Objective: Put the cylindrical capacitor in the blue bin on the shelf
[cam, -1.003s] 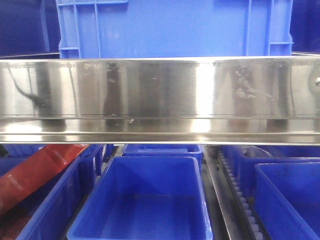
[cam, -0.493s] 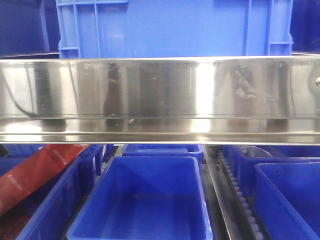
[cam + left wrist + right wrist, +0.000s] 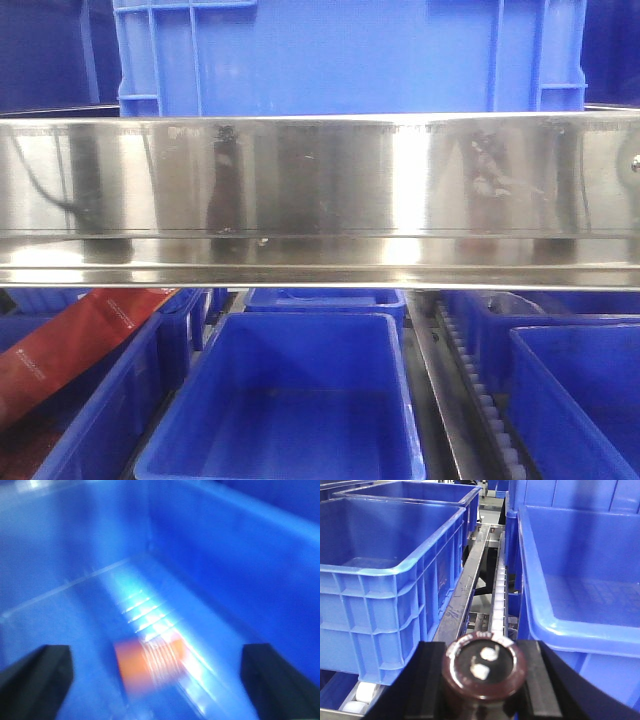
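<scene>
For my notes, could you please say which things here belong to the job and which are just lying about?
Job: dark brown cylindrical capacitor, held in the right jaws; shiny stainless-steel shelf; blue plastic bins.
Lying about: blurred orange cylinder; red printed packet.

**Headcount at the racking**

From the front I count one shiny shelf rail (image 3: 320, 190) and one big blue crate (image 3: 340, 55) above it. Below it are at least five blue bins (image 3: 280, 400), and one red packet (image 3: 70, 340) on the left.

The left wrist view shows one blurred orange cylinder (image 3: 150, 662), one blue bin (image 3: 225, 555) and two dark fingers (image 3: 35, 680).

The right wrist view shows one capacitor (image 3: 484, 667) with two pale studs (image 3: 487, 653), at least four bins (image 3: 385, 570) and one roller track (image 3: 497, 595).
</scene>
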### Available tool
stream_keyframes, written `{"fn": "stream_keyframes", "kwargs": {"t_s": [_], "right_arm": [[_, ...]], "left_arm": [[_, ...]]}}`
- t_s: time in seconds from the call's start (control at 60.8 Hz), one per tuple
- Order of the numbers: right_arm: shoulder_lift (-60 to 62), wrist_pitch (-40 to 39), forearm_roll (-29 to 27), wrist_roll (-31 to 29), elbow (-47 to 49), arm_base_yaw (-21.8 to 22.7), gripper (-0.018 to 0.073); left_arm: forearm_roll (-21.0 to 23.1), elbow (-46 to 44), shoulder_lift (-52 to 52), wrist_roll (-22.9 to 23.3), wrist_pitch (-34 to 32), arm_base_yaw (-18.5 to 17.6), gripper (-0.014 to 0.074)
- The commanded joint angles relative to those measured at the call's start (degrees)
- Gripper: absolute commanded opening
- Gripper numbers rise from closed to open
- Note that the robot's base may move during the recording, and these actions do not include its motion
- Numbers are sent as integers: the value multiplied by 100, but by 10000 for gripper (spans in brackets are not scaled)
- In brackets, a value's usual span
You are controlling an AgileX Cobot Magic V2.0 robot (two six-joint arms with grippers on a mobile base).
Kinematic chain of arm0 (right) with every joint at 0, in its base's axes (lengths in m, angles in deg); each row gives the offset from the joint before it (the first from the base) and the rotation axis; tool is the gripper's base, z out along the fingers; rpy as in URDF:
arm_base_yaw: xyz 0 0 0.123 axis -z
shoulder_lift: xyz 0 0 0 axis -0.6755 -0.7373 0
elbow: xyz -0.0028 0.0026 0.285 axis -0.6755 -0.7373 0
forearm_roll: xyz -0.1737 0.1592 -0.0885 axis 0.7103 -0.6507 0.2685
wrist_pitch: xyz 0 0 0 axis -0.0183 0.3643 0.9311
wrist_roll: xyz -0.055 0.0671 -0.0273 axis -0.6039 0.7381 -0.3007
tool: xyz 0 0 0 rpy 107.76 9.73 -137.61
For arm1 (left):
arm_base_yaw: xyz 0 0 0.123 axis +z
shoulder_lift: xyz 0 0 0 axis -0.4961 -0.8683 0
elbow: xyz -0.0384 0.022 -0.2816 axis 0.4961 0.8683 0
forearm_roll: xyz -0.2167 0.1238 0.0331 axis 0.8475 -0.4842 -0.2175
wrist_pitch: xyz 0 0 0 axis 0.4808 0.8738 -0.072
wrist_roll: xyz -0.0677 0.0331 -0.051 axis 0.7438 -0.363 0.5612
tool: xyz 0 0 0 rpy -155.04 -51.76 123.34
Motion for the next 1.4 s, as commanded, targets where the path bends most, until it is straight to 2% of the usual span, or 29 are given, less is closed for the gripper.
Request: {"fn": "stream_keyframes", "kwargs": {"t_s": [0.0,0.099,0.247,0.395,0.575,0.789,1.003,1.184,1.381], "right_arm": [[28,-68,12,-4,52,4,-162],[28,-57,12,-4,52,4,-162],[28,-57,12,-4,52,4,-162],[18,-57,12,-4,52,4,-162],[-104,-86,12,-4,73,4,-162],[-373,-226,12,-4,88,4,-162],[-958,-340,12,-215,633,-235,-162],[-2002,-207,12,-338,1944,-793,-162],[-3411,310,12,-366,3539,-1471,-162]], "left_arm": [[12,-54,444,-23,451,95,261],[1,15,826,-23,837,289,69],[29,703,1724,-23,956,695,-111],[51,1856,2810,-12,809,1093,-111],[51,3682,4390,-1,292,1585,-111],[51,5164,5920,-1,96,1779,-111],[51,5791,6747,9,-62,1779,-111],[51,5831,6811,114,-48,1779,-111],[51,5831,6811,114,-48,1779,-111]]}}
